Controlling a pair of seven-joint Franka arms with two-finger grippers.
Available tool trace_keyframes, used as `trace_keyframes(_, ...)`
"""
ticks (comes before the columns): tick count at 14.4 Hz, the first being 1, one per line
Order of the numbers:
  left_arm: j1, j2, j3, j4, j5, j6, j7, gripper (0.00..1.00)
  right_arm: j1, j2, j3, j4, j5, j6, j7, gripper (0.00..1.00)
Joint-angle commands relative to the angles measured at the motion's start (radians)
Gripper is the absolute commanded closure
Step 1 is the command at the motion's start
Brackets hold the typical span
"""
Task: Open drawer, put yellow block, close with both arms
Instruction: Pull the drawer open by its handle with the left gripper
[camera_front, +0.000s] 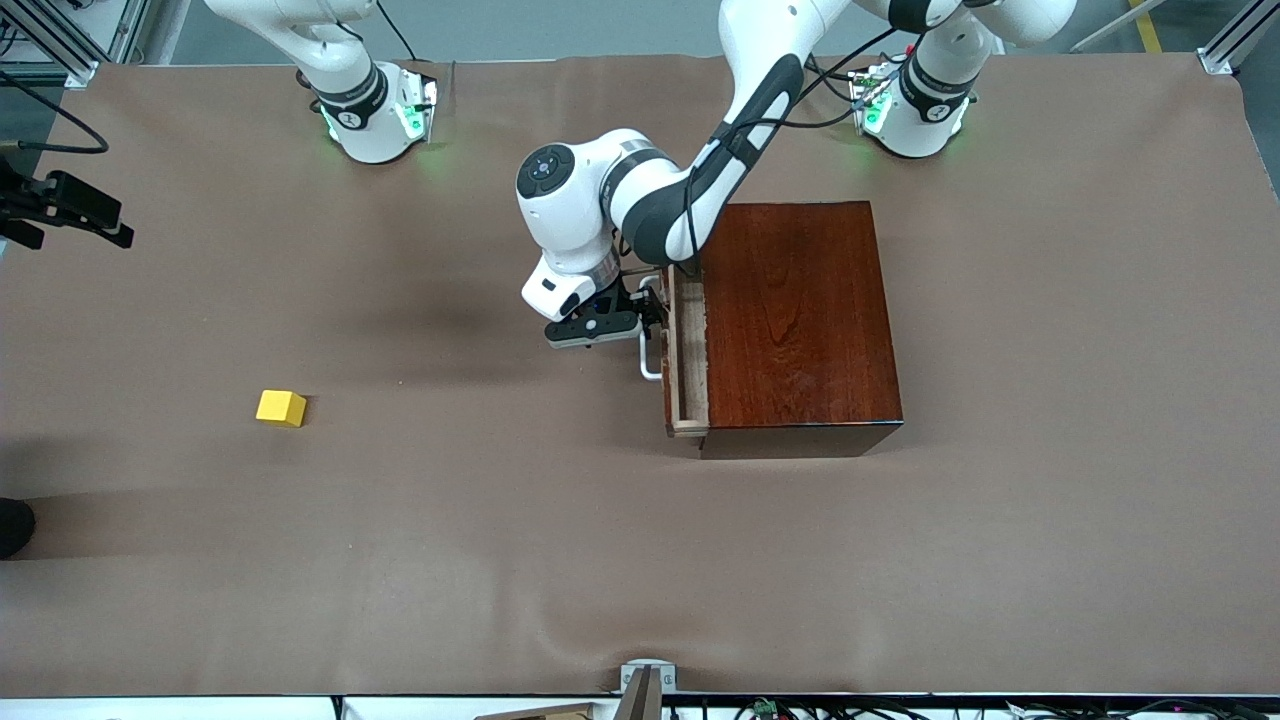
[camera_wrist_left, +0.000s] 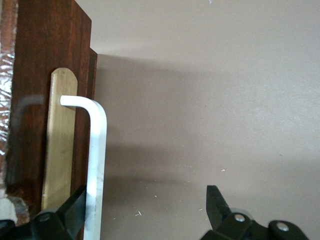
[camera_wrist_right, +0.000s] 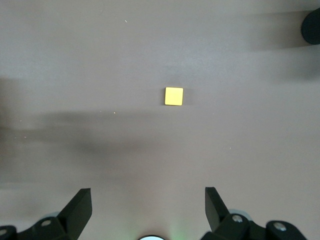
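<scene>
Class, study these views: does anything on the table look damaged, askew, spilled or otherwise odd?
The edge of the drawer front looks chipped; nothing else stands out. The drawer is pulled slightly out of the wooden box with the open left gripper at its handle; the yellow block sits squarely on the table.

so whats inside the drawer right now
The drawer is pulled out only a little; the strip showing is bare pale wood. The rest is hidden under the wooden box. The yellow block sits out on the table.
</scene>
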Motion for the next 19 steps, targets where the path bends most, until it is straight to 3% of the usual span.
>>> trace_keyframes(1, -0.008, 0.035, -0.009, 0.032, -0.026, 0.076, -0.027, 0.0, -0.018, -0.008, 0.008, -0.011, 0.011, -0.004, -0.004, 0.0)
trace_keyframes(19, -0.026, 0.028, -0.043, 0.037, -0.026, 0.181, -0.102, 0.0, -0.006, 0.016, 0.011, 0.023, 0.005, -0.004, -0.005, 0.0)
